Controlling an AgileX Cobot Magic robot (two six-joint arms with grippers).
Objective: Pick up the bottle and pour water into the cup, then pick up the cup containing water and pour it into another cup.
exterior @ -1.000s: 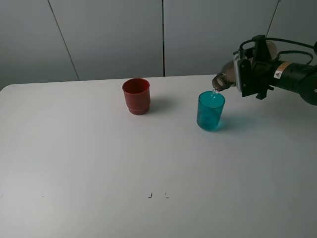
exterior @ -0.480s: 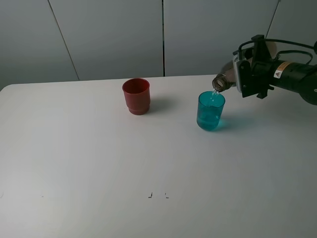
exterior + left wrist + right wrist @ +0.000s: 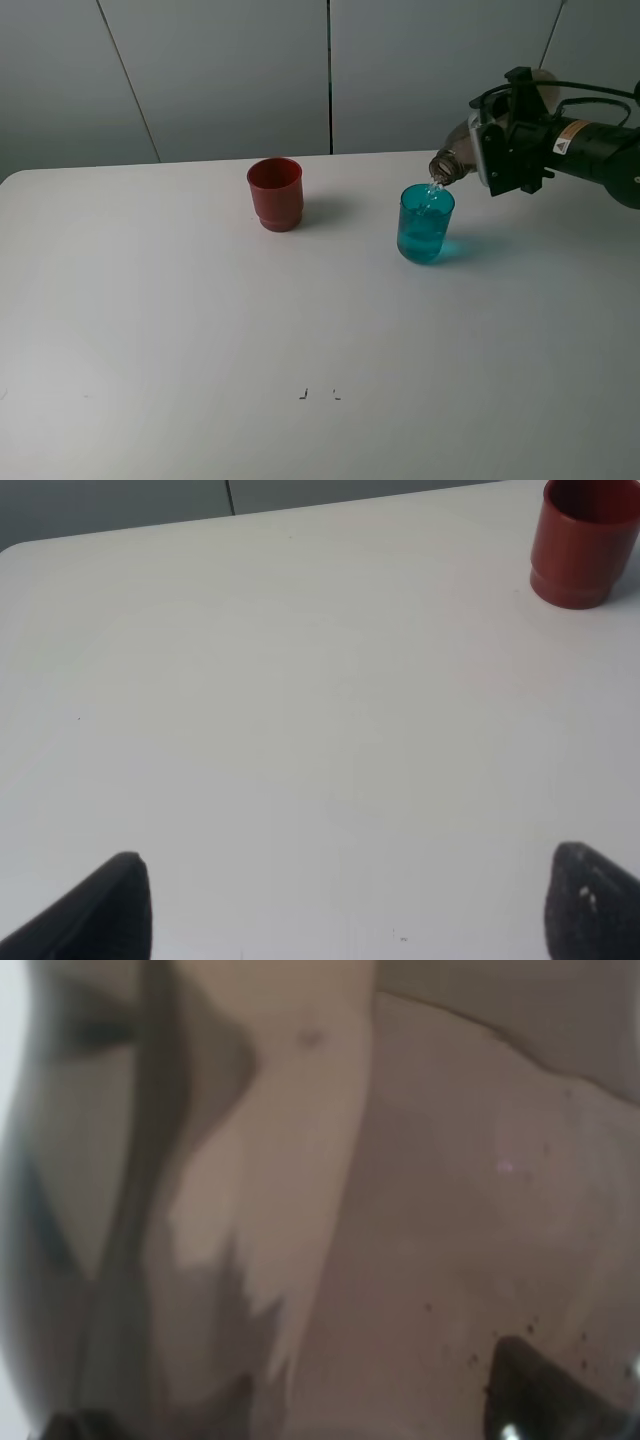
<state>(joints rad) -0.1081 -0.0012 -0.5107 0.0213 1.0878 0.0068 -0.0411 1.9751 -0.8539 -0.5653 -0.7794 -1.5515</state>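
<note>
Gripping the tilted bottle (image 3: 450, 163), the right tool (image 3: 492, 155) held its mouth just above the cup (image 3: 425, 232), and a thin stream of water (image 3: 433, 192) fell into it. Well apart from the cup stood the red cup (image 3: 275, 193), contents unclear. The left tool (image 3: 350, 910) gaped wide over the tabletop (image 3: 200, 330).

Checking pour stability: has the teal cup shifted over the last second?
No. The teal cup stands at the same spot relative to the red cup, under the mouth of the bottle.
</note>
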